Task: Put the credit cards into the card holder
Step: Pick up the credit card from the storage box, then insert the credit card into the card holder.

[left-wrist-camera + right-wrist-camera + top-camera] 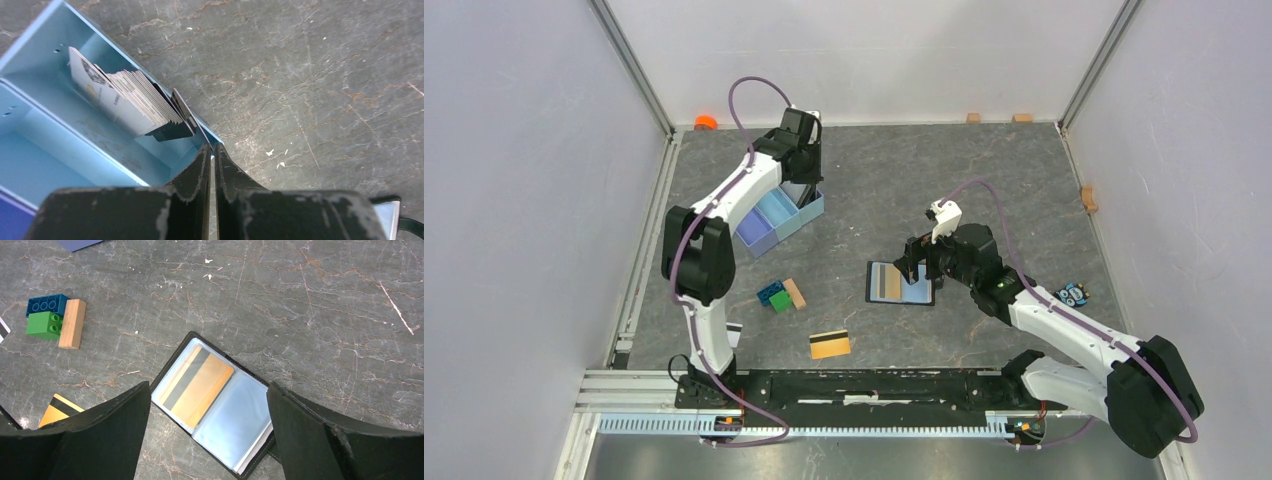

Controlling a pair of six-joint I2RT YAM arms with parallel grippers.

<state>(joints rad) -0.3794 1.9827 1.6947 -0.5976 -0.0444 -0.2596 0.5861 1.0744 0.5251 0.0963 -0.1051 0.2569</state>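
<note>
Arms [734, 200] extended: left gripper [212, 150] closed over tray [60, 145], right gripper [208, 386] wide above card holder [235, 415].

One gold dark-striped plastic card [197, 385] is lying in the single black folding card holder [235, 417]. Another gold card [830, 344] is lying near it, with one blue plastic brick [46, 304], one green plastic brick [44, 324] and one tan wooden block [72, 323].

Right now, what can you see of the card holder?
The card holder lies opened flat on the grey table, black outside with light blue clear sleeves. A gold card with a dark stripe sits in its left sleeve; the right one looks empty. The right fingers, open, hover above it.
</note>
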